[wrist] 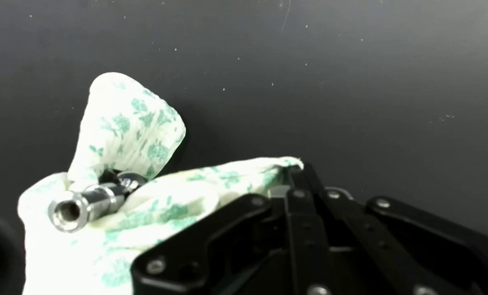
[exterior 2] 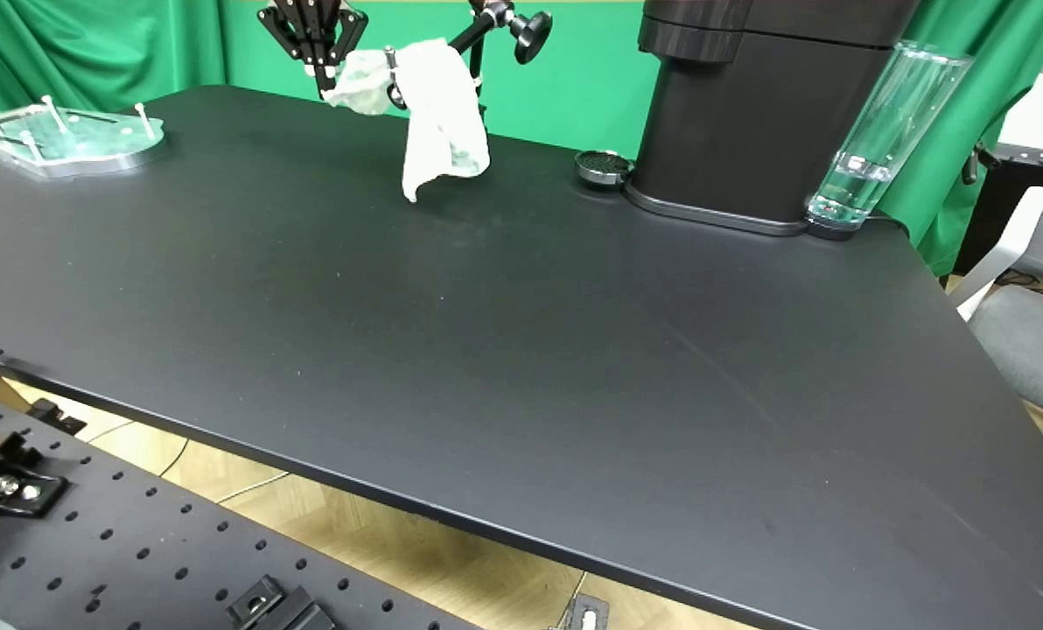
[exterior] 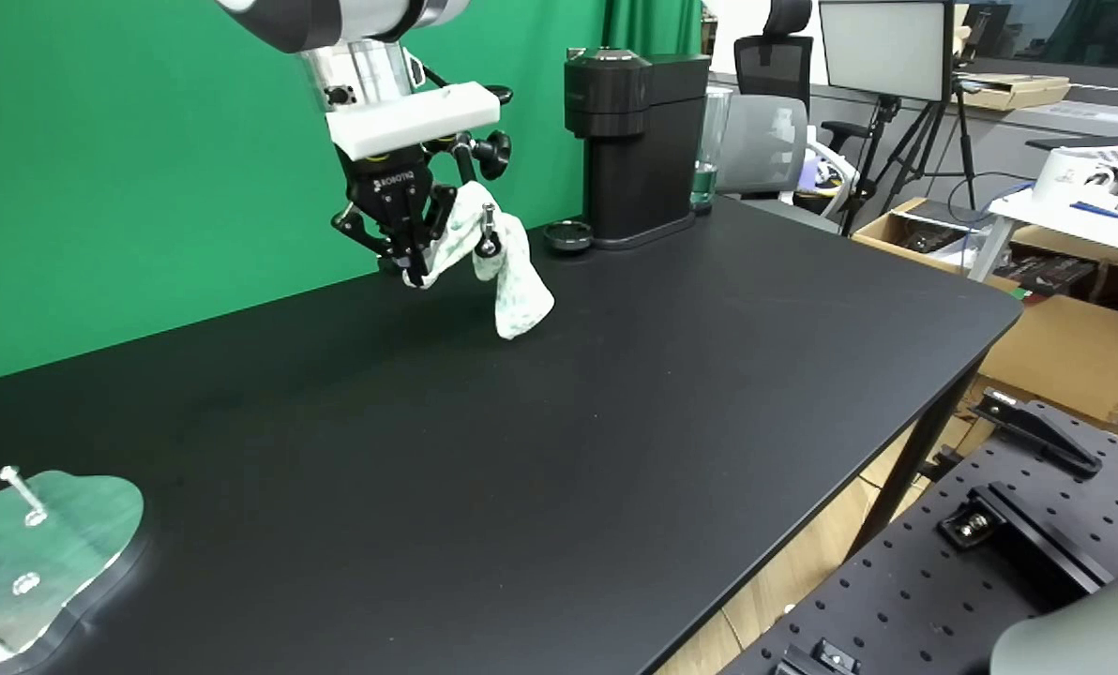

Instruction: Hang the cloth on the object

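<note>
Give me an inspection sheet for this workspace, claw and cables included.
Surface: flat black tabletop, pale specks showing.
Job's things: white green-flowered fabric cloth, draped over black rod arm; silver metal fitting showing.
Clutter: black boxy coffee-machine-like appliance; clear cylindrical tank, partly filled; round black silver-rimmed dish; glossy greenish pegged plate.
Grippers: black metal claw, closed, seemingly pinching a cloth corner.
Cables: thin cable over wood-look floor.
Surroundings: green fabric curtain, grey chair, perforated grey board.
</note>
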Robot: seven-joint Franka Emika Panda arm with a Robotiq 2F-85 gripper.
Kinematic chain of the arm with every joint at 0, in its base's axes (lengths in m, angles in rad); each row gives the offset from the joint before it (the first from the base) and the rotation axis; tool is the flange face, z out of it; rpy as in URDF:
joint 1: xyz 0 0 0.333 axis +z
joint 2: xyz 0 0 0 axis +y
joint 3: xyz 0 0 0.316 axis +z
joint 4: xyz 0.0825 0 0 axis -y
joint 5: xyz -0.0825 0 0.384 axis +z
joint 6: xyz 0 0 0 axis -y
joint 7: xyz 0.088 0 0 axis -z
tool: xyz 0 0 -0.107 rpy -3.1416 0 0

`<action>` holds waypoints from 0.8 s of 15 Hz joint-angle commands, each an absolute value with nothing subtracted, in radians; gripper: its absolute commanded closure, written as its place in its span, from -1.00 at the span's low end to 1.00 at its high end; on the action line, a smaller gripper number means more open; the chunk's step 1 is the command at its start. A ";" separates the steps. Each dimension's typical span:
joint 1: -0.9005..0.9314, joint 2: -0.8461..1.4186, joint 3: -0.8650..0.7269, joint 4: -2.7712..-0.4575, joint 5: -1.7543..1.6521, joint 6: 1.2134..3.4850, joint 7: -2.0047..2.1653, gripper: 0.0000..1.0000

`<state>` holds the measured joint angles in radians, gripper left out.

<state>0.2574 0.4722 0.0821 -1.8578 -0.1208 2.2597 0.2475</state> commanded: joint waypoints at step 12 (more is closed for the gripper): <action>0.275 0.496 0.071 -1.849 -0.188 2.223 0.258 0.99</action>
